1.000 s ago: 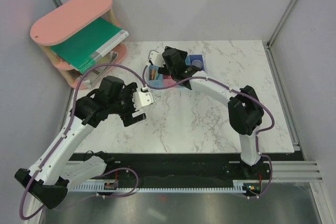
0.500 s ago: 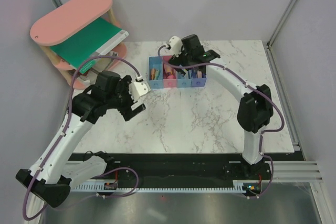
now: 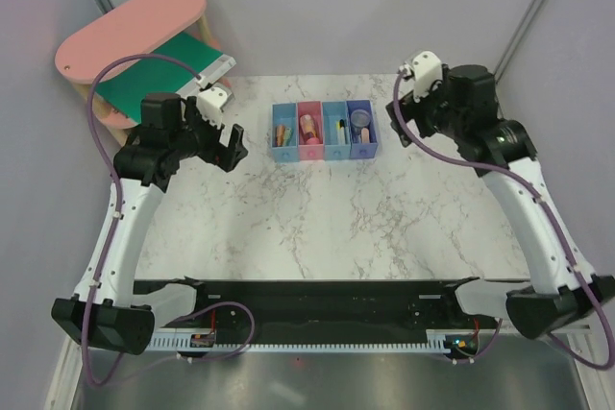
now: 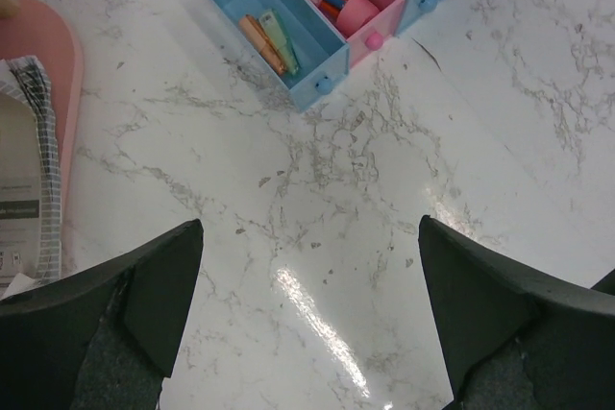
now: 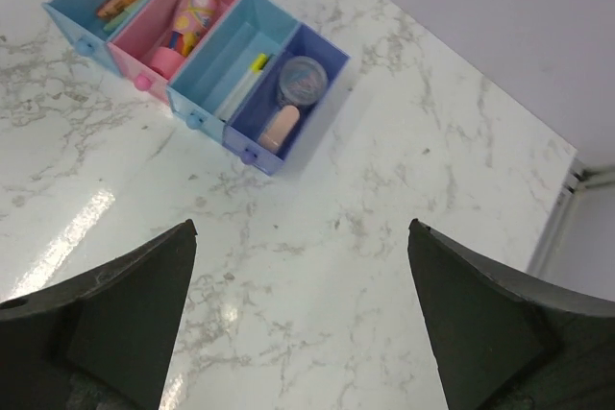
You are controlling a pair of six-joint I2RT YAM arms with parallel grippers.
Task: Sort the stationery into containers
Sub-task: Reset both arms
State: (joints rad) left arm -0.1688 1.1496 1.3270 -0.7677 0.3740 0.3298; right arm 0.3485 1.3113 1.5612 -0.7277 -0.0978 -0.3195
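Left jaws at nine o'clock and right jaws at three o'clock stood wide, holding nothing. The stationery [image 3: 309, 127] lay inside the containers [image 3: 323, 154], twelve o'clock on the table [image 3: 384, 218].

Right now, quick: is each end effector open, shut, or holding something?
Left end effector: open, holding nothing.
Right end effector: open, holding nothing.
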